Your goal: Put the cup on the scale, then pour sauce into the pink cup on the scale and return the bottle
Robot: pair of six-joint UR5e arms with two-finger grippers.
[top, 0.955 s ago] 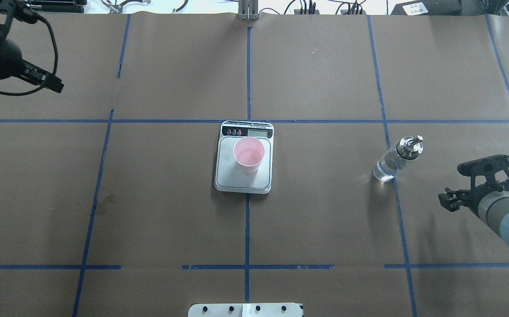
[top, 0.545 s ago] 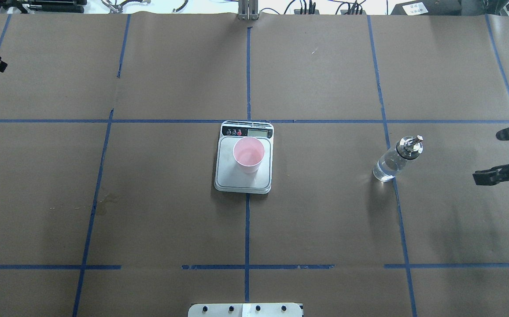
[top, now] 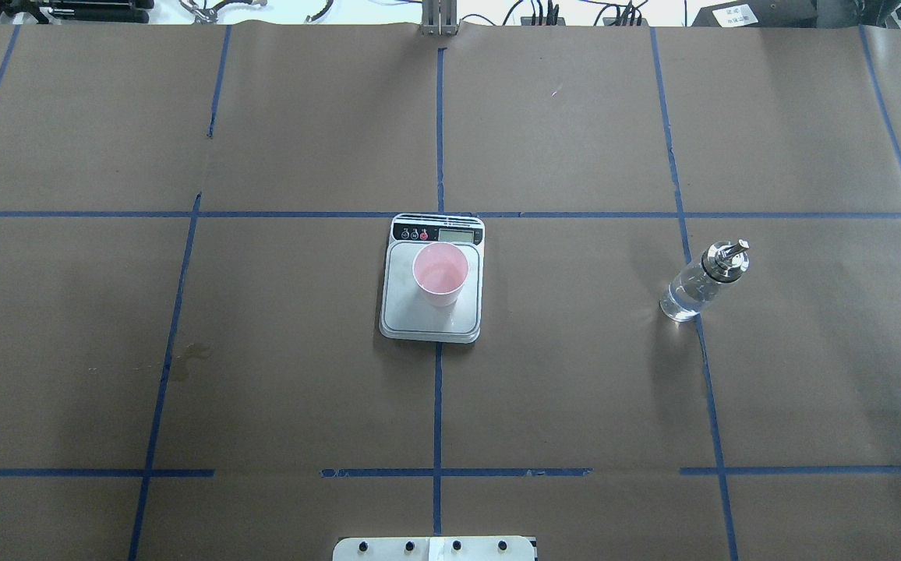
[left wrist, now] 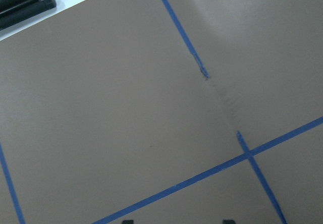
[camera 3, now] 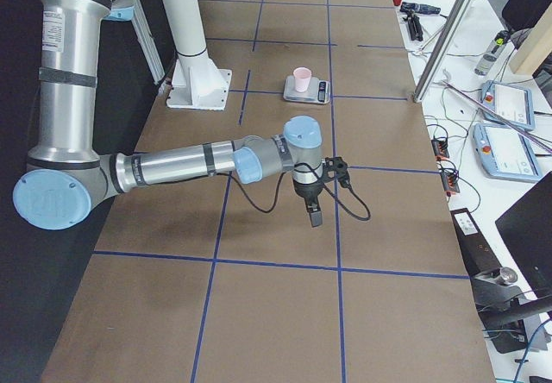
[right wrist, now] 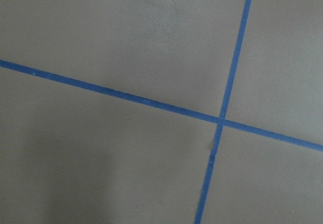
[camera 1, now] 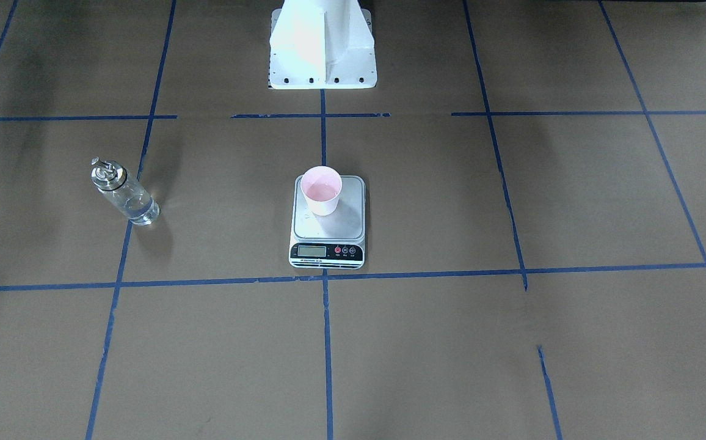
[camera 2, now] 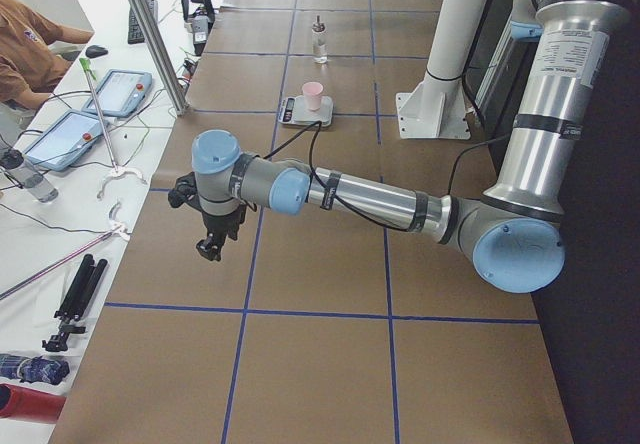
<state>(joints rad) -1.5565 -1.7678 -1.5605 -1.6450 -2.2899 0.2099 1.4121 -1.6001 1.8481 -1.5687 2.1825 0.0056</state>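
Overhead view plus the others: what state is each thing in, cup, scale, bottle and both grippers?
Scale: flat on the table, reading too small to tell.
Cup: upright on the scale's plate, seemingly a little liquid inside.
Bottle: upright, apart from the scale, partly full, unheld.
Left gripper: open, empty, over bare table.
Right gripper: over bare table, open or shut unclear.

Left gripper [camera 2: 207,253] and right gripper [camera 3: 315,220] hang pointing downward (both arms stretched out low).
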